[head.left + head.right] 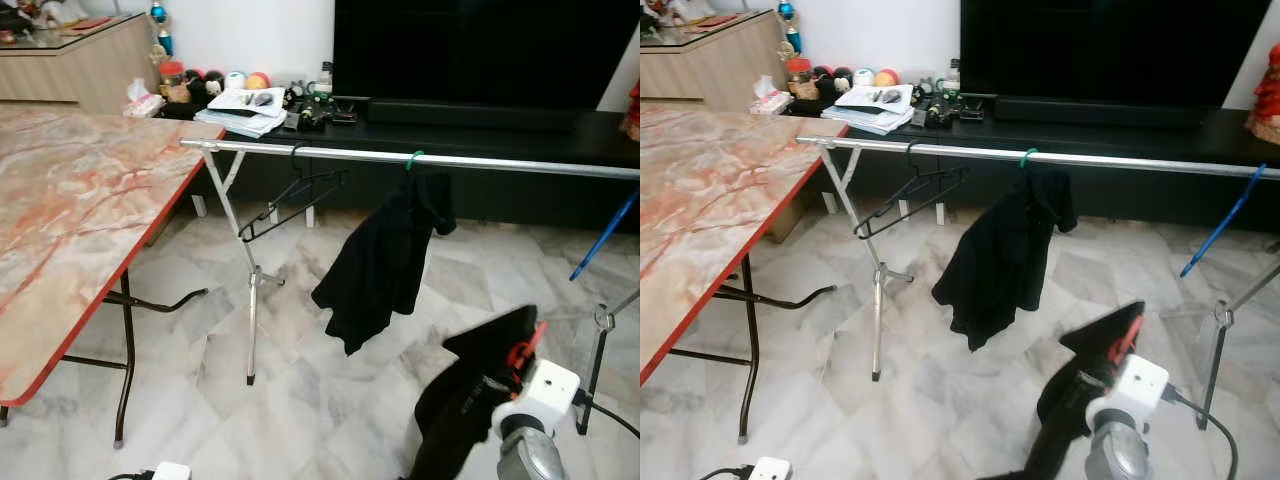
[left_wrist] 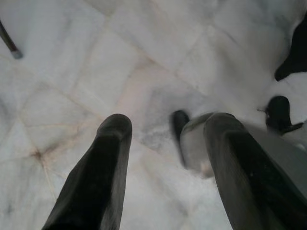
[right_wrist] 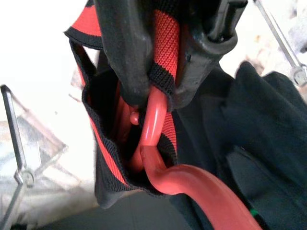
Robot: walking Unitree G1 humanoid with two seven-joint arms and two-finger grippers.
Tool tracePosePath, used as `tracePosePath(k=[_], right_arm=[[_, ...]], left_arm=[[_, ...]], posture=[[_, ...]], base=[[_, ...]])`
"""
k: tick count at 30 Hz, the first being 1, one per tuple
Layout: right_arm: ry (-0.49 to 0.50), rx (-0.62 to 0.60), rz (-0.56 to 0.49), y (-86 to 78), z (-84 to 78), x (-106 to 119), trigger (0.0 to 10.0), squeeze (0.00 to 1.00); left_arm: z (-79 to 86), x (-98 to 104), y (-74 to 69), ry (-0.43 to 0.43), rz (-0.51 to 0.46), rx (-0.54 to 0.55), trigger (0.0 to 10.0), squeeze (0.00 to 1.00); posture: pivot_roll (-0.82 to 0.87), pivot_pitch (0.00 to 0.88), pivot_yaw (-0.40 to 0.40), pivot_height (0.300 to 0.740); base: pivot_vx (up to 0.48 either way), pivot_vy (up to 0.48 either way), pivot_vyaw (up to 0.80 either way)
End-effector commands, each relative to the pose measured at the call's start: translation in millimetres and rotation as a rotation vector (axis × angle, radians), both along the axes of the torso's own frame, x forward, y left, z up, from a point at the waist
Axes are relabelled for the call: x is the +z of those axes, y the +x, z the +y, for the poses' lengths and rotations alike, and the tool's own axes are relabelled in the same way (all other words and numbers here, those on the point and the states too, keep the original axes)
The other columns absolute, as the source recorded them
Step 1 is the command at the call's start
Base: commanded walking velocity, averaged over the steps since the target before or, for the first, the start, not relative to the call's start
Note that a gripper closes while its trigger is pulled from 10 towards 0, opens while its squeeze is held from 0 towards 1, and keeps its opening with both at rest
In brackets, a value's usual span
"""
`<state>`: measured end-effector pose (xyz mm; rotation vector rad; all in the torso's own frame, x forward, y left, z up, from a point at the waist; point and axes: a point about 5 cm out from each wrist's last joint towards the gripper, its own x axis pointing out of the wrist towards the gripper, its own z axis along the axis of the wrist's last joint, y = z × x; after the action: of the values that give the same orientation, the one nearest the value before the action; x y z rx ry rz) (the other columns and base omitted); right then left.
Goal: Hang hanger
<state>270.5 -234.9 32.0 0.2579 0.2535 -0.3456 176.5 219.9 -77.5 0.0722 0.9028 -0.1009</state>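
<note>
Right gripper (image 3: 158,57) is clamped on the red hanger (image 3: 192,184) at its neck, low and well short of the rail (image 1: 420,158), the floppy dark garment (image 1: 470,395) likely swinging, so hold the stiff neck.

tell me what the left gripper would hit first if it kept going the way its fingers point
Most likely the marble floor: the left gripper hangs open, pointing down at bare tiles, but for a blurred grey and black object by the right-hand finger in the wrist view.

Below the silver rail (image 1: 420,158) hang a black garment (image 1: 385,262) and a black hanger (image 1: 290,200); a red hanger (image 3: 158,124) carries black cloth (image 3: 268,139) with a red-and-black collar (image 3: 165,43).
</note>
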Motion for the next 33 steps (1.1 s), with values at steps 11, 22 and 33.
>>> tracePosePath(k=[11,22,33], right_arm=[[0.002,0.022,-0.034,6.6,8.0,5.6,10.0,0.00],[0.002,0.025,-0.035,7.0,9.2,5.4,10.0,0.00],[0.002,0.022,-0.038,8.0,8.7,6.1,10.0,0.00]], left_arm=[[8.3,-2.4,-8.0,0.017,0.034,0.016,10.0,0.00],[9.2,-2.7,-9.9,0.026,0.034,0.000,10.0,0.00],[8.7,-2.8,-9.9,0.021,0.031,0.003,10.0,0.00]], posture=[[0.03,0.060,0.032,0.740],[0.03,0.061,0.031,0.740],[0.03,0.057,0.032,0.740]], base=[[0.000,0.299,0.00],[0.000,0.025,0.00],[0.000,0.000,0.00]])
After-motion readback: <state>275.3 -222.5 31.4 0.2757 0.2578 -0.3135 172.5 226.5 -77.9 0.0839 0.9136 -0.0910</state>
